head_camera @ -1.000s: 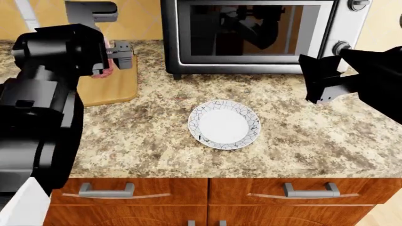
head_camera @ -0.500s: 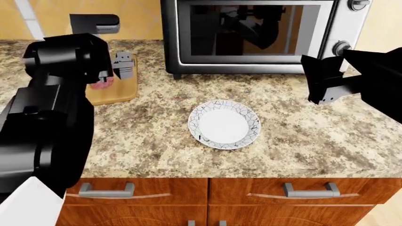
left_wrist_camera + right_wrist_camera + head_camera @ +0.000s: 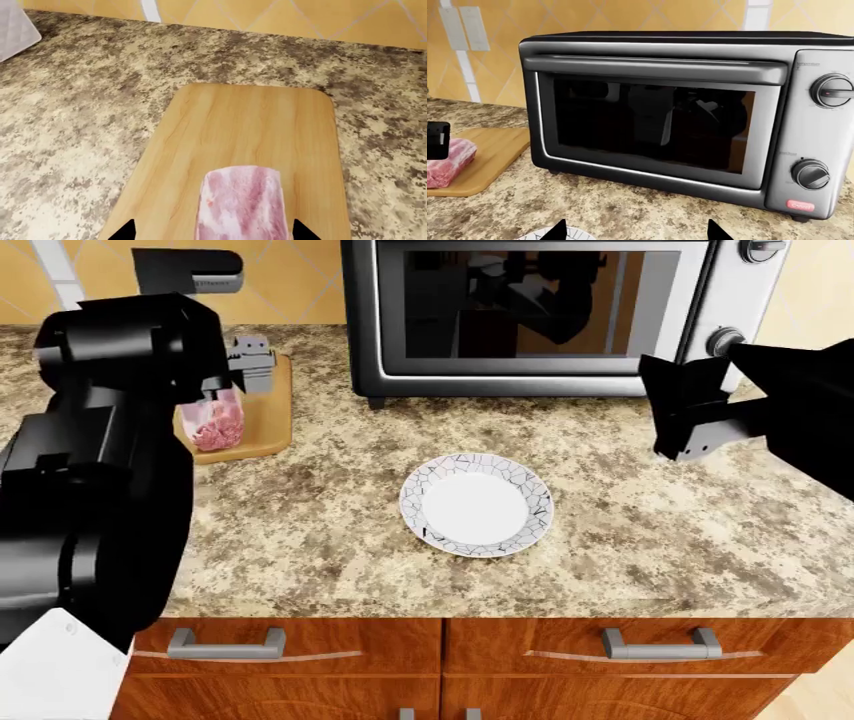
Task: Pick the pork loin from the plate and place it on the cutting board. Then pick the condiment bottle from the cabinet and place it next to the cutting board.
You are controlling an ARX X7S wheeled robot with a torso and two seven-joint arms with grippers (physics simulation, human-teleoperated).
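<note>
The pork loin (image 3: 240, 205) lies on the cutting board (image 3: 253, 125), pink and marbled, lengthwise between the fingertips of my left gripper (image 3: 213, 231). That gripper is open, with board showing on both sides of the meat. In the head view the pork loin (image 3: 214, 425) rests on the cutting board (image 3: 274, 410) at the back left, with the left gripper (image 3: 251, 365) just above and behind it. The plate (image 3: 477, 504) sits empty mid-counter. My right gripper (image 3: 635, 231) hangs open over the counter, right of the plate. The condiment bottle is out of view.
A large toaster oven (image 3: 534, 315) stands at the back of the granite counter, right of the board, and fills the right wrist view as the toaster oven (image 3: 680, 120). A yellow tiled wall stands behind the board. Wooden drawers with metal handles (image 3: 227, 645) run below the counter edge.
The left gripper lowered the pork loin onto the cutting board and opened; the meat now lies free on the board. The right arm has not moved.
</note>
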